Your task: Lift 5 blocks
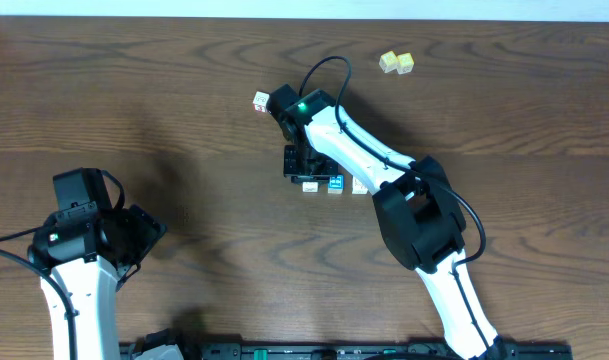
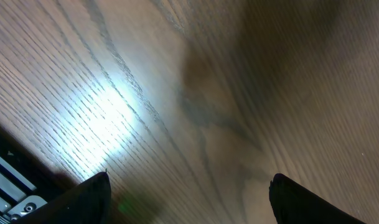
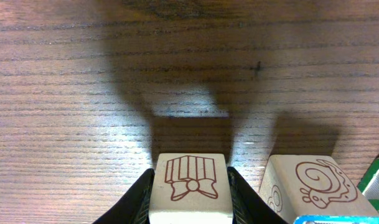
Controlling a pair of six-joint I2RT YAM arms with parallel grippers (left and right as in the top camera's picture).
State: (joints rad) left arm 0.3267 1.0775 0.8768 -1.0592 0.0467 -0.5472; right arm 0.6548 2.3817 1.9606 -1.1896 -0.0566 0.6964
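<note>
A cream block (image 3: pixel 190 177) printed with a red bow sits between the fingers (image 3: pixel 139 199) of my right gripper (image 3: pixel 190 186), which press on both its sides. Just to its right in the right wrist view is a cream block with a snail print (image 3: pixel 313 183), and a blue-edged block (image 3: pixel 326 219) shows at the bottom edge. From overhead, my right gripper (image 1: pixel 302 172) stands at the left end of a short row: a white block (image 1: pixel 310 186), a blue block (image 1: pixel 335 184) and a cream block (image 1: pixel 359 186). My left gripper (image 1: pixel 149 235) is open over bare wood at the lower left.
A pale yellow-green pair of cubes (image 1: pixel 395 63) lies at the back right. A red-marked cube (image 1: pixel 261 101) sits beside the right wrist. A green-edged cube (image 3: pixel 377 183) shows at the right edge of the right wrist view. The left wrist view shows the wood table (image 2: pixel 195 93) and black-and-metal hardware at the lower left.
</note>
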